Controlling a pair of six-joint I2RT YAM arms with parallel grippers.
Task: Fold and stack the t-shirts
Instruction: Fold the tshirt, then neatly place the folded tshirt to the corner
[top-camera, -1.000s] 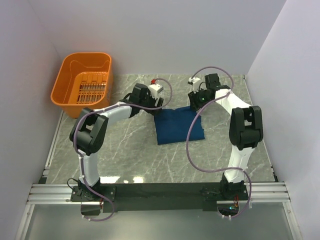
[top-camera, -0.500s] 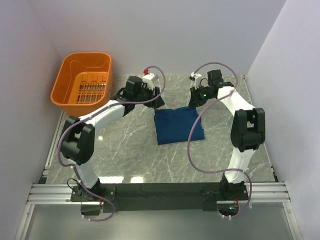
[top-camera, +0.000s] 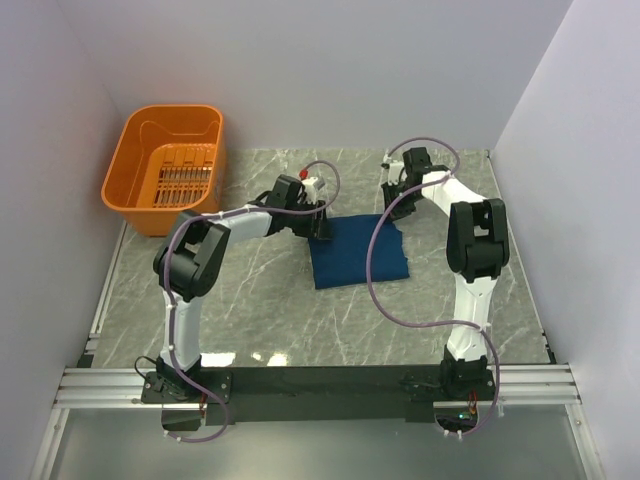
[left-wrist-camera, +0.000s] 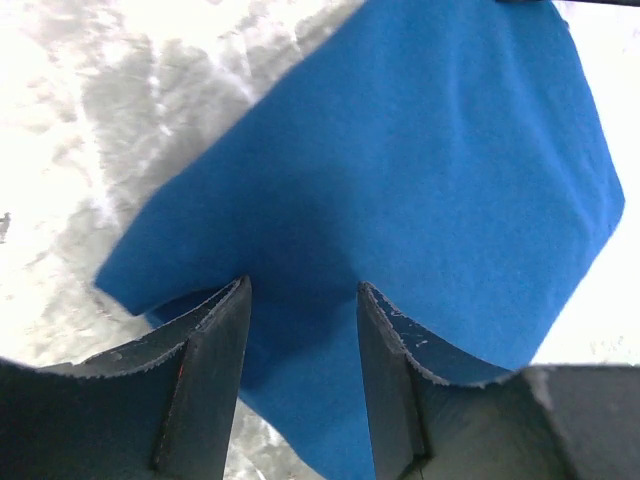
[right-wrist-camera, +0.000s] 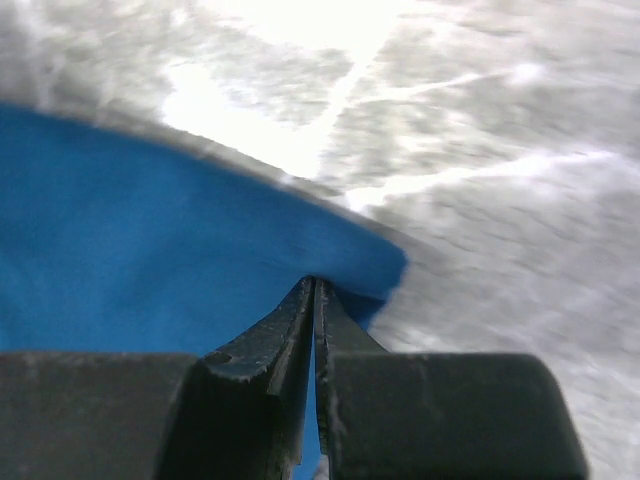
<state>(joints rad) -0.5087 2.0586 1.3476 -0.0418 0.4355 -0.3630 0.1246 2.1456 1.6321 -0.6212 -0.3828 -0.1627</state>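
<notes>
The dark navy-blue t-shirt (top-camera: 358, 252) lies folded in a flat rectangle on the marble table; its chest print is hidden. My left gripper (top-camera: 322, 226) is at the shirt's far left corner. In the left wrist view it is open (left-wrist-camera: 300, 290), its fingers apart just above the blue cloth (left-wrist-camera: 430, 170), holding nothing. My right gripper (top-camera: 398, 206) is at the shirt's far right corner. In the right wrist view it is shut (right-wrist-camera: 314, 283), its tips against the edge of the cloth (right-wrist-camera: 150, 260); I see no cloth pinched between them.
An orange plastic basket (top-camera: 130, 195) stands at the back left, beside the left wall. Grey walls close in the table on the left, back and right. Bare marble (top-camera: 270, 300) lies in front of the shirt.
Half a second ago both grippers were raised and further back from the shirt. Both have come down and forward to its far corners. The shirt has not moved.
</notes>
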